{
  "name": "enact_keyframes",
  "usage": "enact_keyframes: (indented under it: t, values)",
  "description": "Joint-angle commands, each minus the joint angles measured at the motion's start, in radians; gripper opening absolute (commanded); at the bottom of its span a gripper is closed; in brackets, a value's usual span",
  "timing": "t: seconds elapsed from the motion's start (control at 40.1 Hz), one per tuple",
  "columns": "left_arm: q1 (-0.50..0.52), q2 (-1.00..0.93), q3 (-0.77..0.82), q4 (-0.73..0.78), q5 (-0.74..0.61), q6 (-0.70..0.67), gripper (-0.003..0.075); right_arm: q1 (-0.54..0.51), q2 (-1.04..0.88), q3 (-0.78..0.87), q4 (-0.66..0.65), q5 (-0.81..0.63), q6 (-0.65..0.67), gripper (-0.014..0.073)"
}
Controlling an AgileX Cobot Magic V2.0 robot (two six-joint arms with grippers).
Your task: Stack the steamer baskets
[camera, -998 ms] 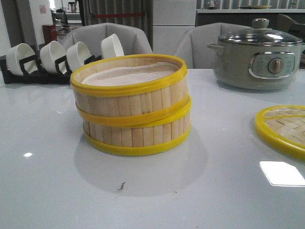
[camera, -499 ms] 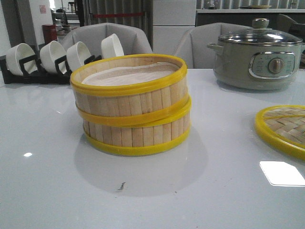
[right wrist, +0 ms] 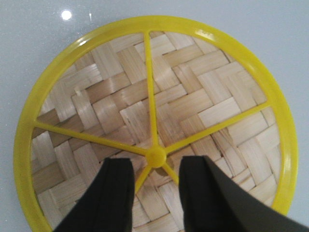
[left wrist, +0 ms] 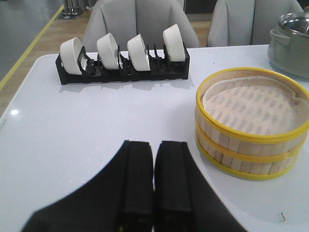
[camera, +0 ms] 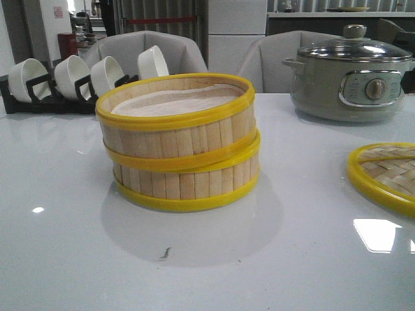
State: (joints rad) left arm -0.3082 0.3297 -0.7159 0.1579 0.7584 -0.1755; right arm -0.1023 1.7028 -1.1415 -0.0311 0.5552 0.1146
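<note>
Resting mid-table as a two-tier stack, the steamer baskets [camera: 179, 150] are judged light, stiff and best gripped by a yellow rim, while the left gripper [left wrist: 154, 159] is held closed nearby and the right gripper [right wrist: 155, 179] is parted above the woven lid [right wrist: 154, 116].

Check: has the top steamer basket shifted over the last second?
No. The top steamer basket sits at the same offset on the lower basket, unchanged against the bowl rack behind.
</note>
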Motion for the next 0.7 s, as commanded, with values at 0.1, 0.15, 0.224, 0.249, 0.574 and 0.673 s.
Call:
enact_keyframes:
  t: [0.1, 0.15, 0.224, 0.249, 0.574, 0.673]
  values:
    - [0.002, 0.011, -0.026, 0.001, -0.088, -0.008, 0.0085, -0.004, -0.013, -0.037, -0.005, -0.048, -0.003, 0.0352]
    - [0.002, 0.011, -0.026, 0.001, -0.088, -0.008, 0.0085, -0.004, -0.008, -0.037, -0.005, -0.048, -0.003, 0.0352]
    - [0.002, 0.011, -0.026, 0.001, -0.088, -0.008, 0.0085, 0.000, -0.004, -0.037, -0.005, -0.046, -0.003, 0.0352]
    - [0.002, 0.011, -0.026, 0.001, -0.088, -0.008, 0.0085, 0.000, -0.003, -0.037, -0.005, -0.046, -0.003, 0.0352]
    - [0.002, 0.011, -0.026, 0.001, -0.088, -0.008, 0.0085, 0.001, 0.016, -0.037, -0.005, -0.057, -0.003, 0.0352]
    - [0.002, 0.011, -0.026, 0.001, -0.088, -0.008, 0.0085, 0.002, 0.026, -0.037, -0.005, -0.058, -0.003, 0.0352]
